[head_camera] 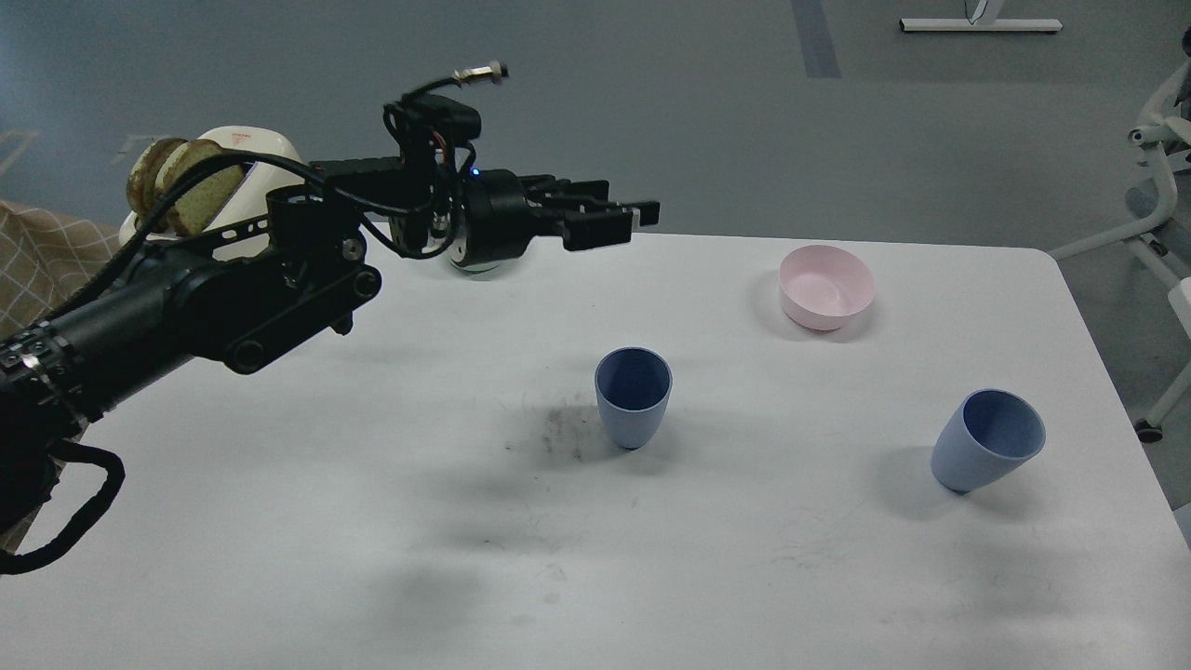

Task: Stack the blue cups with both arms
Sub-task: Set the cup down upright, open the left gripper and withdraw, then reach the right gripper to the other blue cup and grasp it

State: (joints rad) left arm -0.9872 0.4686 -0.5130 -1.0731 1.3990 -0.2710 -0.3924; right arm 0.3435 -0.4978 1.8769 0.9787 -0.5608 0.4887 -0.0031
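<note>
The left gripper (642, 216) hangs above the table (372, 521) at 11 o'clock, holding nothing; I cannot tell if it is open. One cup (633, 397) stands at centre, the other cup (988, 440) at 4 o'clock, well apart.

Lab or office space, bare grey floor (651, 93), white worktable (465, 521), rolling chair base (1154, 261) at right

White table (372, 558) (scuffed), pink bowl (827, 287), sliced bread (177, 186), white chair (1158, 186)
</note>
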